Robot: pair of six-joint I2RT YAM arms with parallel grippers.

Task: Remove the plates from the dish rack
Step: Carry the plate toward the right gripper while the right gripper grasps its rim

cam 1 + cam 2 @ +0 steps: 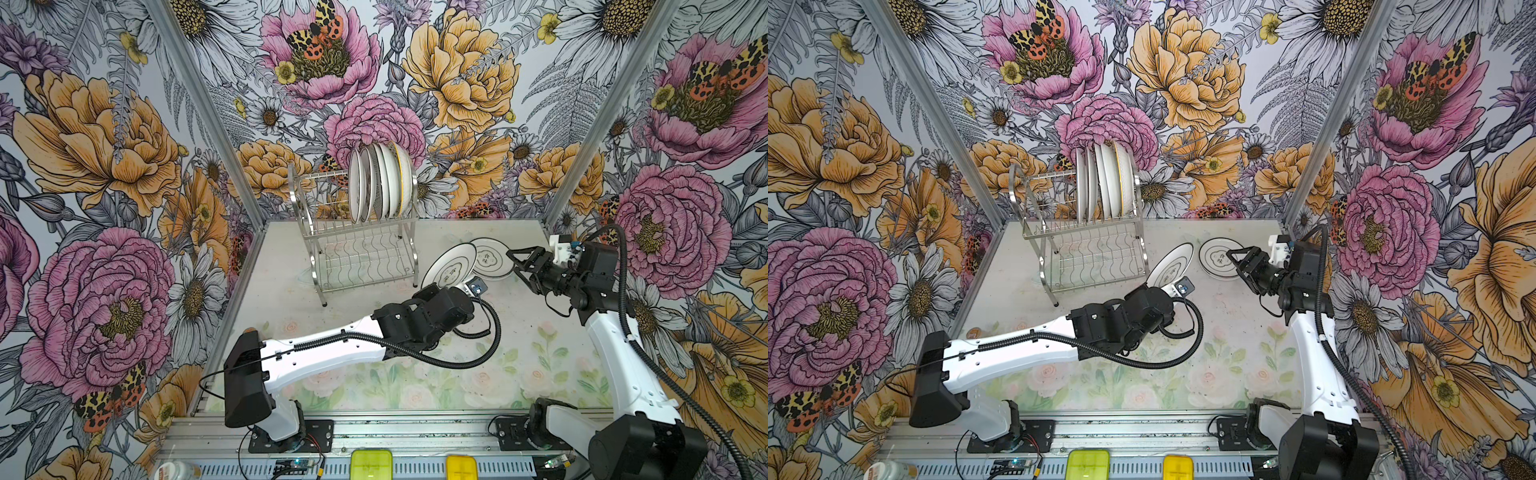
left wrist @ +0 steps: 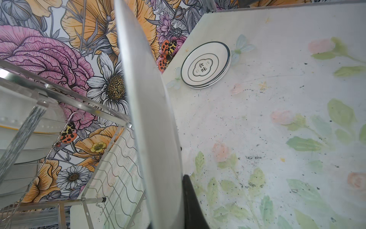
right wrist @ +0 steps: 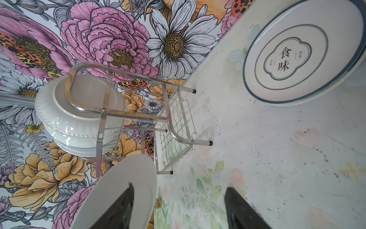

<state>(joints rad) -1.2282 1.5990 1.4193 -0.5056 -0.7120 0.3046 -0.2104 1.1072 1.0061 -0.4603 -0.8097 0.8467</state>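
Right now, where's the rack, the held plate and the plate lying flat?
Rack (image 1: 365, 257): in a top view, lower shelf.
Held plate (image 1: 451, 266): in a top view, face.
Flat plate (image 1: 488, 257): in a top view, centre mark.

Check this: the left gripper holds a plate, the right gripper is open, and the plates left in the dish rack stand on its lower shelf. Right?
Not quite. The racked plates stand in the upper tier of the dish rack, not on its lower shelf, as both top views show. The left gripper does hold a plate, and the right gripper is open.

Upright plates in dish rack, tilted plate, flat plate
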